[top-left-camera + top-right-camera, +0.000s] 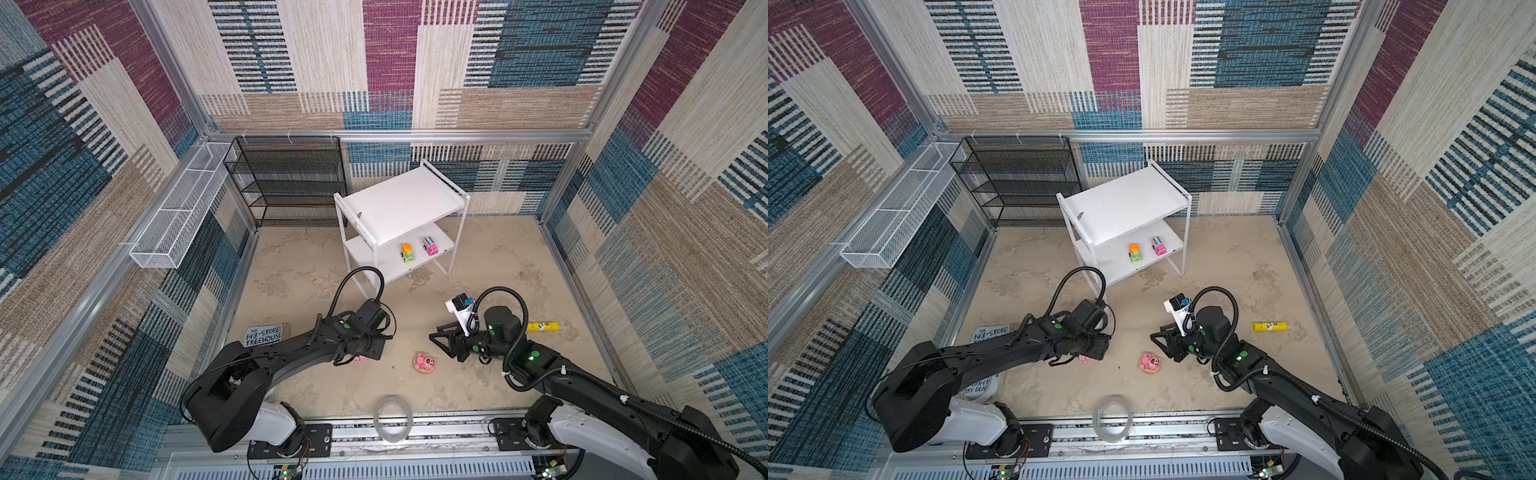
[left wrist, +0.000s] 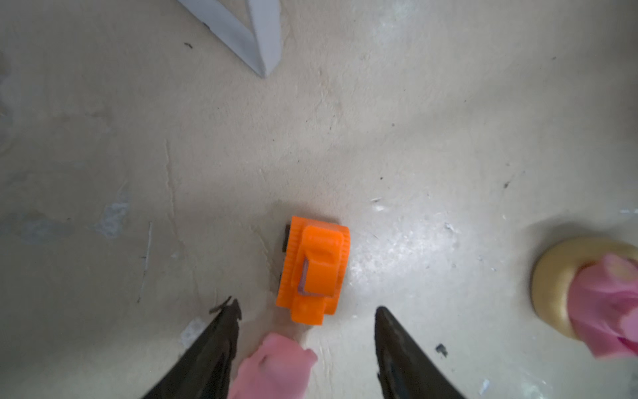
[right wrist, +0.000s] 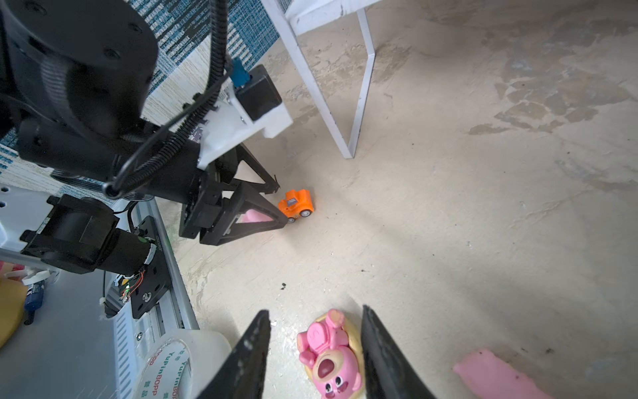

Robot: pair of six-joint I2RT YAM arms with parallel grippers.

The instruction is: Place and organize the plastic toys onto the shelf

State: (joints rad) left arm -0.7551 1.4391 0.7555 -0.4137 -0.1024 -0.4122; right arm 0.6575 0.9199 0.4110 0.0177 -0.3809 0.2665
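Toys first: spotting a green-orange car (image 1: 408,252) and a pink car (image 1: 430,246) sitting side by side on the lower board of the shelf (image 1: 399,199), over by the far edge of the counter (image 1: 498,266). Watching the left claw (image 2: 307,312) hanging spread, straddling a small pink toy (image 2: 272,366), tips just beside an orange car (image 2: 314,269). Catching the right claw (image 3: 315,311) spread too, held up clear of a pink bear (image 3: 328,359) lying toward the counter's near edge.
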